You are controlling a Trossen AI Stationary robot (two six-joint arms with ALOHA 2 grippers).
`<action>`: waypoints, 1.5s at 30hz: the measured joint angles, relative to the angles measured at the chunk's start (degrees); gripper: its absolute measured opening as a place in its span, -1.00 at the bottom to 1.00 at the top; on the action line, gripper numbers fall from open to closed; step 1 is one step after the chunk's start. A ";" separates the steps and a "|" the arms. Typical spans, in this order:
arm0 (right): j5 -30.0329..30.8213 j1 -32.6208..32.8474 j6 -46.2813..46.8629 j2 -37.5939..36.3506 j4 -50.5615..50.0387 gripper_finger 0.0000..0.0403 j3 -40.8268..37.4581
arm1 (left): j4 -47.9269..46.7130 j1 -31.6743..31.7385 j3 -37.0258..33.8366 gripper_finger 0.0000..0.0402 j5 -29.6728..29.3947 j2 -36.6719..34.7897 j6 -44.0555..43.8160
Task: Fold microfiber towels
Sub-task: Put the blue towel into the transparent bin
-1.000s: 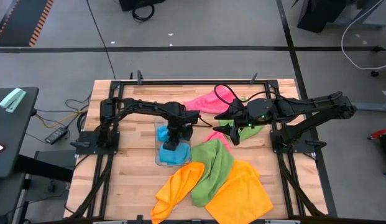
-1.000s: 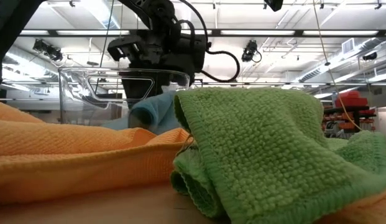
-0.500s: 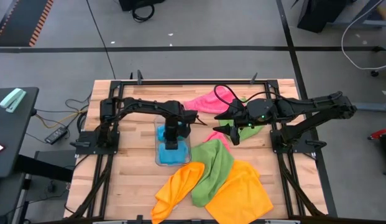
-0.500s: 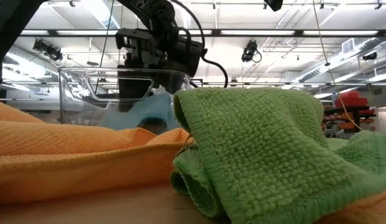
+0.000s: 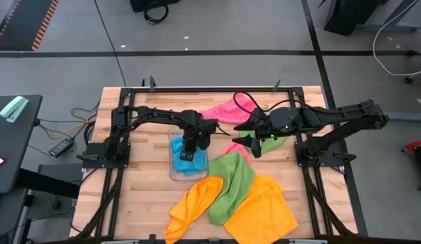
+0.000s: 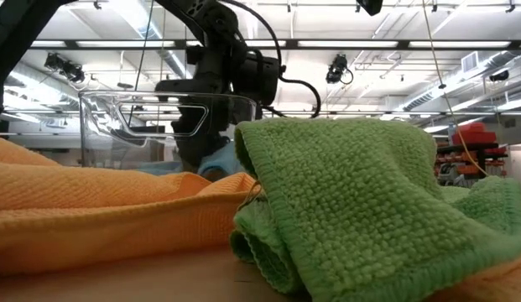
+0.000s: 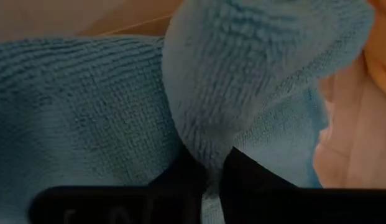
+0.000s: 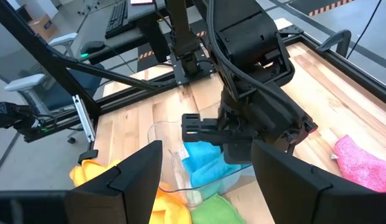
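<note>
Wooden table (image 5: 146, 179), orange towel (image 5: 261, 210) at 6 o'clock w/ green towel (image 5: 234, 179) draped over it, pink towel (image 5: 224, 110) at 12, clear tray (image 5: 175, 173) center-left holding blue towel (image 5: 185, 163), left gripper (image 5: 188, 153) pinching fold of blue towel, right gripper (image 5: 253, 142) fingers spread, hovering at 2 o'clock, holding nothing.

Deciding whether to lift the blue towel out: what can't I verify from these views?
- Blue towel in the tray: left gripper pinches a fold; left wrist view shows only bits of table and orange towel beyond it.
- Low view: green towel blocks the right side.
- High view: right arm covers part of the pink towel.
</note>
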 joint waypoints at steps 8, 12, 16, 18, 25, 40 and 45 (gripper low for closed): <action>0.00 -0.01 -0.38 0.00 0.07 0.26 0.00 | -6.63 0.11 2.63 -0.09 -0.08 -1.31 -4.04; 0.35 0.01 -1.21 0.00 0.05 0.26 0.00 | -9.65 -0.27 3.48 0.05 -1.16 -3.16 -4.25; 1.46 -0.01 -1.69 0.00 -0.15 0.26 0.00 | -8.82 -2.24 3.39 0.04 -0.66 -5.52 -7.34; 2.13 0.00 -1.73 0.00 -0.17 0.26 0.00 | -6.39 -3.91 3.34 -0.01 -0.48 -5.55 -8.06; 2.71 0.00 -1.91 0.00 -0.18 0.26 0.00 | 2.84 -10.42 3.34 -0.21 -3.65 -5.51 -4.15; 2.67 -0.01 -1.92 0.00 -0.20 0.26 0.00 | 8.97 -15.76 3.32 -0.24 -8.60 -4.76 15.56; 2.51 -0.01 -1.87 0.00 -0.19 0.26 0.00 | 10.31 -15.74 2.67 -0.14 -8.63 -3.87 20.79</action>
